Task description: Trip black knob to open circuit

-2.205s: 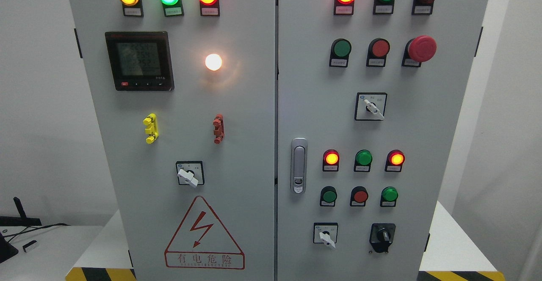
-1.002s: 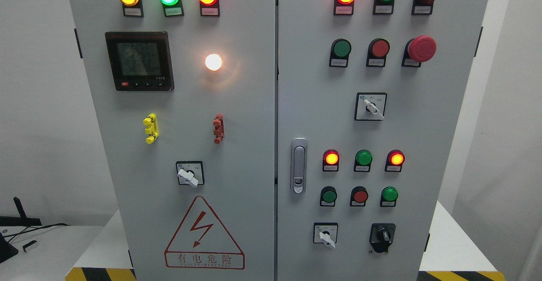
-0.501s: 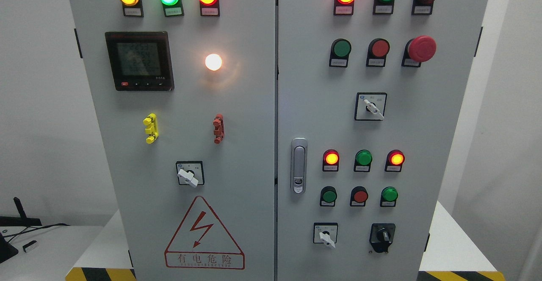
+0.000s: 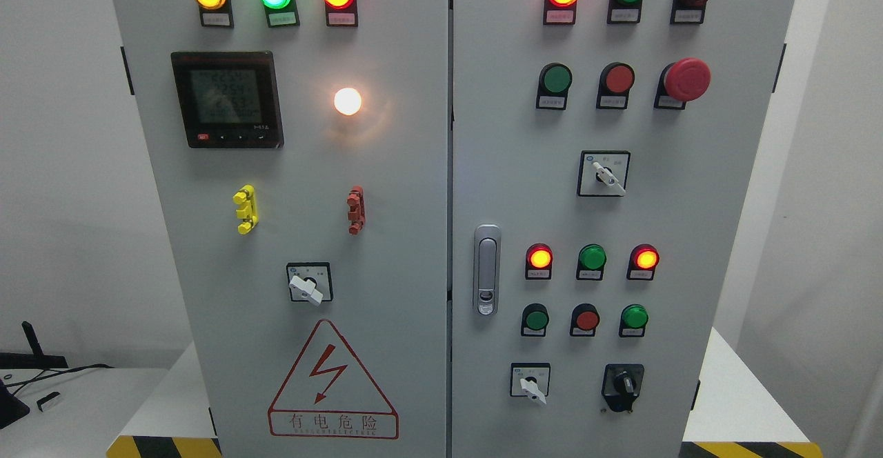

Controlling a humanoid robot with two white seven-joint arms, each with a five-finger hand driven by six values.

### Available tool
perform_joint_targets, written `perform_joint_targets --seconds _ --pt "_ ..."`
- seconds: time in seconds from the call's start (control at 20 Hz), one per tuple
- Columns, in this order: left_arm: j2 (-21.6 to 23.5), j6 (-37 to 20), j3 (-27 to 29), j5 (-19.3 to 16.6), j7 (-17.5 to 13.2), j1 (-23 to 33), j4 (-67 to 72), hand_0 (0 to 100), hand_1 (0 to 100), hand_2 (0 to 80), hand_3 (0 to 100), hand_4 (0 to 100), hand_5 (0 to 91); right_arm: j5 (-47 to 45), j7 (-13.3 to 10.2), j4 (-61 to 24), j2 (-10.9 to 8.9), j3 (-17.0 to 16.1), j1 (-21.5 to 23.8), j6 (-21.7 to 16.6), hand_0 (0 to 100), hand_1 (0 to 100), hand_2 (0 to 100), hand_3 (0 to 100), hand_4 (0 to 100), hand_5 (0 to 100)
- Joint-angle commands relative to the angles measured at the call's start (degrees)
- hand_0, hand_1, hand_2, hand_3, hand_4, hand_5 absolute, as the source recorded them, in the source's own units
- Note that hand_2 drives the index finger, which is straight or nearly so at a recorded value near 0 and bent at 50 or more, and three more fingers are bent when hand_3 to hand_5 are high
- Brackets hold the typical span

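1. A grey electrical cabinet (image 4: 386, 168) with two doors fills the head view, standing on a white table (image 4: 731, 403) with yellow and black hazard striping along its front edge.

2. The black knob (image 4: 623, 383), the thing to be tripped, sits at the bottom right of the right-hand door, on a black square base. It is the lowest control on the panel.

3. The knob's raised grip bar runs close to vertical, leaning slightly. Its exact switch position cannot be read from here.

4. Just to its left, at the same height, is a white selector switch (image 4: 531, 383). Above the knob is a row of three round buttons, the nearest being a green button (image 4: 634, 318). A metal door latch (image 4: 487, 270) lies further up and to the left, near the seam between the doors.

5. No hand shows in the view, left or right, so whether the fingers are open or closed cannot be told.

6. Judging by placement, the knob lies right of centre and low, so the right arm, entering from the lower right, would probably have the shorter reach, approaching upward and slightly inward.

7. The task looks not yet begun: the knob is untouched and several indicator lamps are lit.
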Motion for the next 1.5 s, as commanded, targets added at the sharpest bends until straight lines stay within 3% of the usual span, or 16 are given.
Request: perform_joint_targets --seconds 0.0,0.15,0.35,0.55,0.95,1.05,1.3,1.45 --pt "0.1 0.0 0.0 0.3 0.0 0.0 0.0 12 39 0.0 0 0 0.0 -1.6 -0.1 -23.4 0.79 -1.8 0.4 -7.8 32 63 29 70 71 82" --pt "0.0 0.0 0.0 0.3 0.0 0.0 0.0 12 39 0.0 0 0 0.0 -1.8 -1.9 -31.0 0.97 -2.5 0.4 -2.4 31 60 29 72 73 85" --pt "0.0 0.0 0.0 0.3 0.0 0.0 0.0 12 39 0.0 0 0 0.0 -1.8 -2.3 -37.2 0.88 -3.2 0.0 7.3 31 60 30 73 75 87" --pt "0.0 0.0 0.0 0.3 0.0 0.0 0.0 12 39 0.0 0 0 0.0 -1.6 -2.3 -40.9 0.88 -3.1 -1.0 10.0 31 60 29 73 77 88" --pt "0.1 0.0 0.0 0.3 0.0 0.0 0.0 12 39 0.0 0 0 0.0 -1.6 -2.3 -42.4 0.7 -1.9 -11.3 21.9 31 66 27 74 79 91" --pt "0.0 0.0 0.0 0.3 0.0 0.0 0.0 12 39 0.0 0 0 0.0 -1.5 -2.6 -42.4 0.79 -0.6 -13.6 24.3 28 72 32 78 83 96" --pt "0.0 0.0 0.0 0.3 0.0 0.0 0.0 12 39 0.0 0 0 0.0 -0.9 -7.5 -42.4 0.79 0.3 -17.3 32.1 25 77 39 80 88 100" --pt "0.1 0.0 0.0 0.3 0.0 0.0 0.0 12 39 0.0 0 0 0.0 -0.8 -9.0 -42.4 0.79 0.3 -19.4 34.8 25 77 42 82 89 100"
